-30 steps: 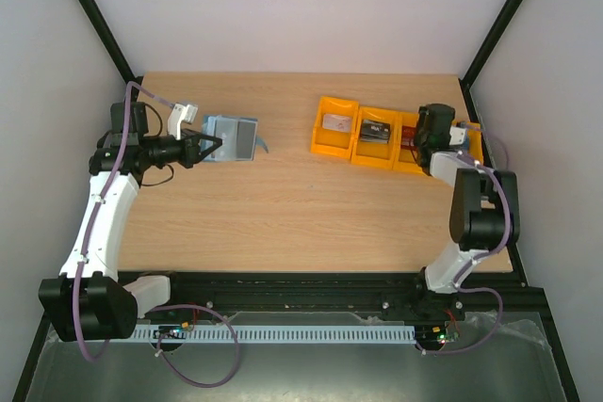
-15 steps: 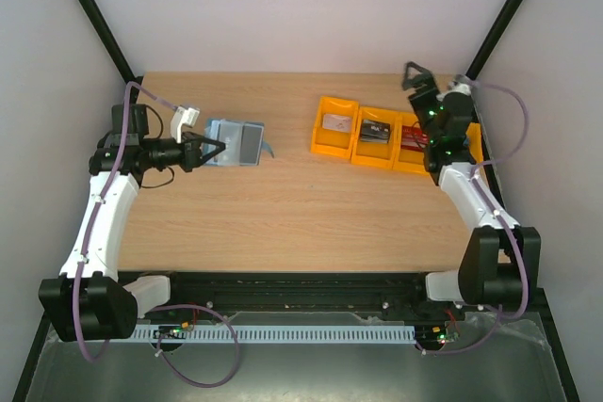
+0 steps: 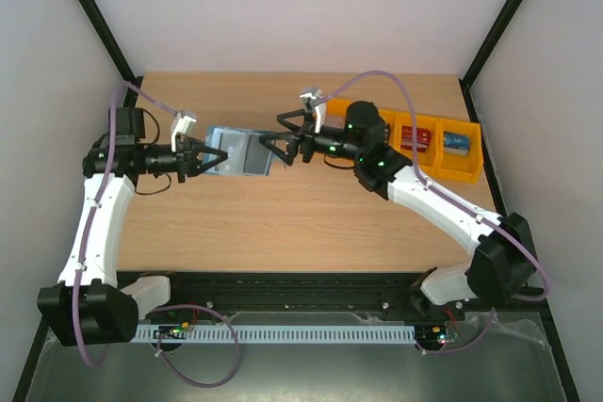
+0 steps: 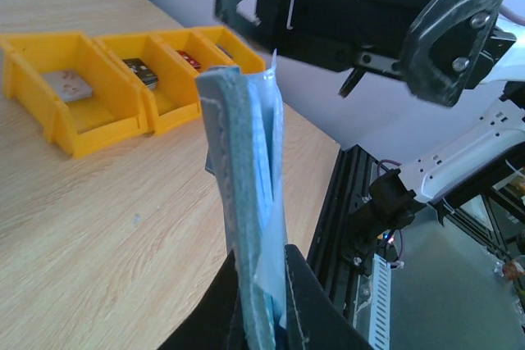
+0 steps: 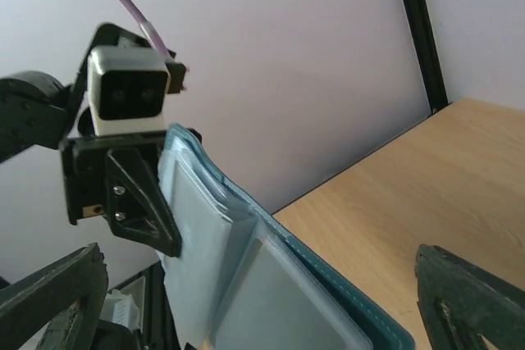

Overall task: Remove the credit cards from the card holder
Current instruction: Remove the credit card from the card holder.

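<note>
One card holder: left gripper clamps it; right gripper spread, near.

Left gripper clamped; right gripper spread wide, facing it.

My left pincer grips the teal-blue soft folding wallet right at its wrist view's bottom edge, which cuts off both fingers and the wallet's lower end. My right pincer shows only finger stubs, clipped at the bottom corners. From above, my right arm hides most of the left end of the row of orange plastic bins. What the wallet's pale pockets hold I cannot tell.
</note>
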